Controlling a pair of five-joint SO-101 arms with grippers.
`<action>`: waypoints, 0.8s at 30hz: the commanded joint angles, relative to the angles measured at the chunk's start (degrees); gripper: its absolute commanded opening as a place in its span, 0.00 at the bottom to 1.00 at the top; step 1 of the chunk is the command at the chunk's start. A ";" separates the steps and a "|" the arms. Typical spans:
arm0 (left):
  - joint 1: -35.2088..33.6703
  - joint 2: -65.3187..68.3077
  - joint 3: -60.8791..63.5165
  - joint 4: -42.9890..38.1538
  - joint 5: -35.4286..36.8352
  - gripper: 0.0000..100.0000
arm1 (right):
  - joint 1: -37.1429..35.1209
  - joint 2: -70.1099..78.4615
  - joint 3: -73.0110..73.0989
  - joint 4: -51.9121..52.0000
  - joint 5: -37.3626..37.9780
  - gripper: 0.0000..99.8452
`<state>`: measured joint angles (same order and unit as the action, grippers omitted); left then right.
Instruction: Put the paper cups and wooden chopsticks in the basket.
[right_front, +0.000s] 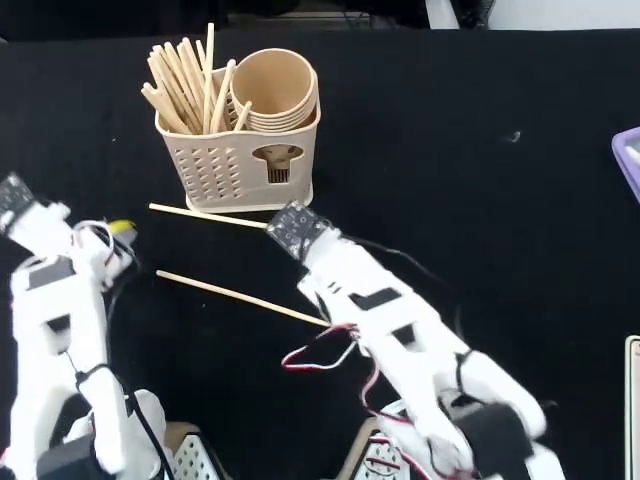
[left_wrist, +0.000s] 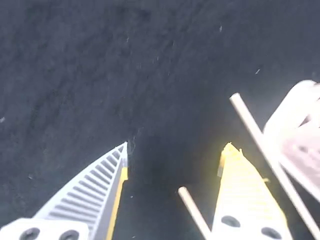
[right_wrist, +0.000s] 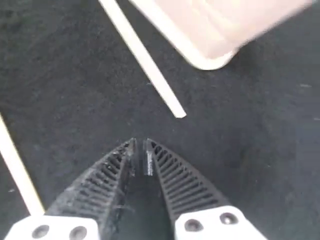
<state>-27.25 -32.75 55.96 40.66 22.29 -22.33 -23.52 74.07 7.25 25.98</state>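
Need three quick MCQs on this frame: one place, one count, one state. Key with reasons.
1. Where are the cups? A in the basket; B beside it; C under an arm.
2. How many chopsticks lie on the table? A none; B two; C five.
3. The right pincer is: A wide open; B shut, empty; C shut on a chopstick.
Key: A, the stack sits inside the basket; B, two lie loose in front of the basket; B, its tips are together with nothing between.
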 joint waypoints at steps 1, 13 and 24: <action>-0.57 5.27 -14.55 5.01 3.08 0.29 | 1.23 -8.31 3.21 -1.41 0.09 0.03; 8.66 42.46 -48.92 17.93 -6.86 0.29 | 1.32 -17.36 8.92 -1.49 0.09 0.03; 4.18 63.91 -69.67 27.60 -8.00 0.29 | 1.41 -17.36 8.92 -1.49 0.09 0.03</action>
<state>-21.45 28.09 -7.43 67.38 15.43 -21.80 -38.99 82.95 7.08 26.07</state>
